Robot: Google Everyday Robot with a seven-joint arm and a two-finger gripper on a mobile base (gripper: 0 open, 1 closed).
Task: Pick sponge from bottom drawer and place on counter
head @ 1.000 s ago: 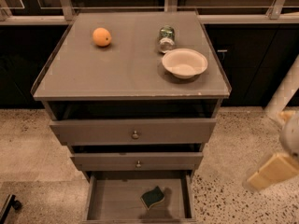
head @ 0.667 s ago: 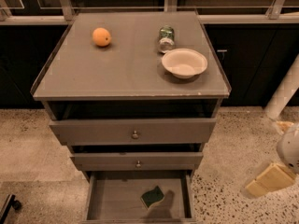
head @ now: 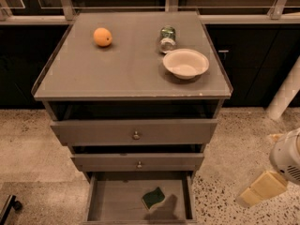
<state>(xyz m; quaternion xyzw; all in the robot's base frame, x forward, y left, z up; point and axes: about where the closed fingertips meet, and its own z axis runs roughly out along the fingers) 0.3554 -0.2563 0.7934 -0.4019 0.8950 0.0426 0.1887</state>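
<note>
The sponge [head: 153, 198], small and dark green with a wavy pale edge, lies on the floor of the open bottom drawer [head: 112, 203], right of its middle. The counter [head: 126, 64] is the flat grey cabinet top above the three drawers. My gripper [head: 260, 189] shows as a tan piece under the white arm at the lower right. It hangs over the speckled floor, to the right of the bottom drawer and apart from the sponge.
An orange [head: 102, 36] sits at the counter's back left. A green can [head: 167, 38] and a white bowl [head: 185, 63] are at the right. The two knobbed drawers [head: 136, 135] above are slightly open. A white post [head: 286, 95] stands at the far right.
My gripper has moved down and slightly left, nearer the bottom drawer's right side. The sponge and the things on the counter have not moved.
</note>
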